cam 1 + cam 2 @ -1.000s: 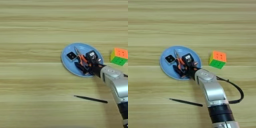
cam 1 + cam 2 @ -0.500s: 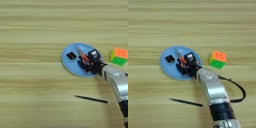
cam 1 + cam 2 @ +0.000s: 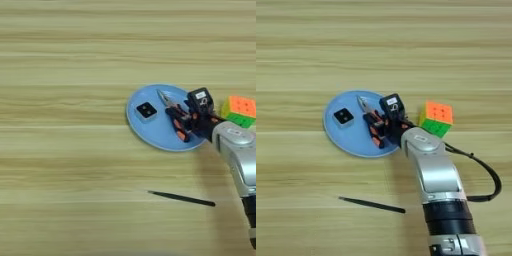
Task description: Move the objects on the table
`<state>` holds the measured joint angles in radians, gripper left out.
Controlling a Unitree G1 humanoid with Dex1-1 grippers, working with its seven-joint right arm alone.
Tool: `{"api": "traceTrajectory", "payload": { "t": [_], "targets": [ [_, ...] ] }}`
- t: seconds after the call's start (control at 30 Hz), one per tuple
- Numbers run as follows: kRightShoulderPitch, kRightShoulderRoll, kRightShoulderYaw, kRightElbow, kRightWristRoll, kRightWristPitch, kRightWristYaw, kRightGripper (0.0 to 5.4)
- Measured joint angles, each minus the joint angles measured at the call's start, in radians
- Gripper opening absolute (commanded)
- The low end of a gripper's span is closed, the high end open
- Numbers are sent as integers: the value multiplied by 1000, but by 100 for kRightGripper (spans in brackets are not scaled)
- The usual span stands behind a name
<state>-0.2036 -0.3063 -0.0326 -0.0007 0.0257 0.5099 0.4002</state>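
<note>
A round light-blue plate (image 3: 149,131) lies right of the table's middle. On its left part sits the small black-topped white block (image 3: 146,110). The orange-and-black-handled pliers (image 3: 176,121) lie on the plate's right part, metal tips pointing up-left. My right gripper (image 3: 188,125) comes in from the lower right and is closing on the pliers' handles over the plate's right rim. The puzzle cube (image 3: 240,110), orange on top and green in front, stands just right of the plate, beside my wrist. A thin black stick (image 3: 181,198) lies on the wood below the plate.
The silver forearm (image 3: 436,185) runs from the bottom edge up to the plate, with a black cable (image 3: 490,181) looping to its right. Bare wooden table (image 3: 60,150) spreads to the left and above.
My gripper has drawn back to the right, and the pliers have slid right with it across the plate. The block still shows on the plate's left part.
</note>
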Motion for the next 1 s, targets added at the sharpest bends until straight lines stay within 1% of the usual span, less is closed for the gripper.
{"api": "traceTrajectory", "payload": {
  "t": [0.13, 0.23, 0.27, 0.33, 0.43, 0.47, 0.53, 0.67, 0.77, 0.83, 0.9, 1.0],
  "targets": [
    [-3, -1, 0, 8, -2, 1, 1, 137],
    [-10, -8, 6, 65, -6, 4, 7, 116],
    [-19, -10, 8, 79, -7, 1, 9, 101],
    [-40, -21, 15, 114, -8, -10, 19, 93],
    [-44, -27, 29, 124, -11, -23, 24, 92],
    [-43, -30, 34, 125, -12, -29, 24, 121],
    [-36, -32, 40, 119, -16, -43, 24, 143],
    [17, -32, 55, 63, -23, -70, 29, 192],
    [25, -30, 50, -9, -5, -94, 43, 220],
    [25, -28, 35, -74, 7, -129, 44, 245],
    [24, -28, 19, -122, 21, -149, 44, 267],
    [25, -26, 14, -156, 38, -150, 45, 301]
  ]
}}
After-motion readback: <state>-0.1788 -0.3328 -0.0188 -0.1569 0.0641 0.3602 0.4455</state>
